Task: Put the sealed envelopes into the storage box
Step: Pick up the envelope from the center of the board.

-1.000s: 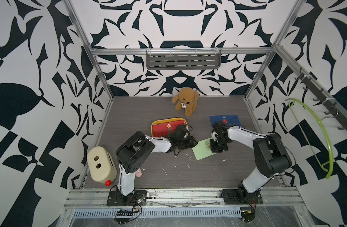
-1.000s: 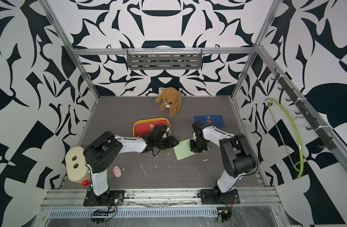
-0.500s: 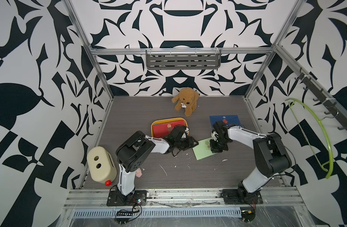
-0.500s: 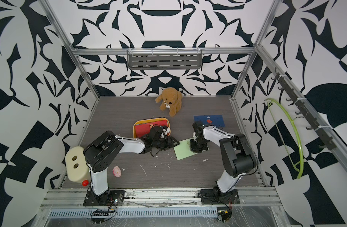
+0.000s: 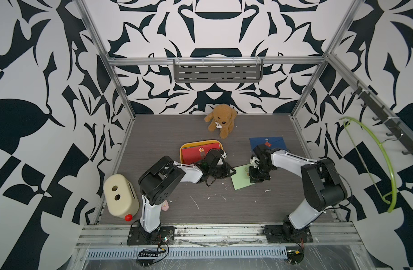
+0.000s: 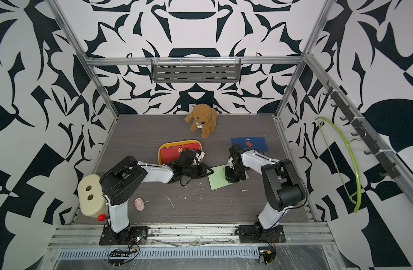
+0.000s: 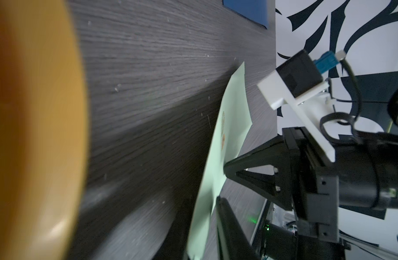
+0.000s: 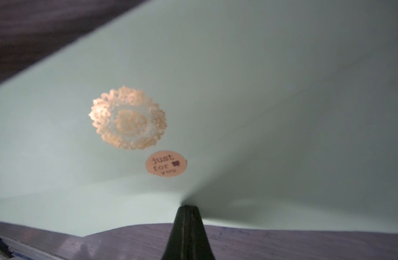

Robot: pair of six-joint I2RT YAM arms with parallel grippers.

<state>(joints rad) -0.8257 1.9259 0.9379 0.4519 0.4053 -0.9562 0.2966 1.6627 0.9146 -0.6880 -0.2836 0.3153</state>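
In both top views we see the pale green envelope point(image 5: 241, 180) point(image 6: 217, 181) near the storage box point(image 5: 200, 142), on its right-arm side, between the left gripper point(image 5: 233, 171) and the right gripper point(image 5: 254, 180). A red envelope point(image 5: 192, 157) lies inside the box. From the left wrist, the left jaws straddle the pale envelope's corner; we cannot tell whether they grip. From the right wrist, the right fingers point(image 8: 186, 222) are pinched together on its edge.
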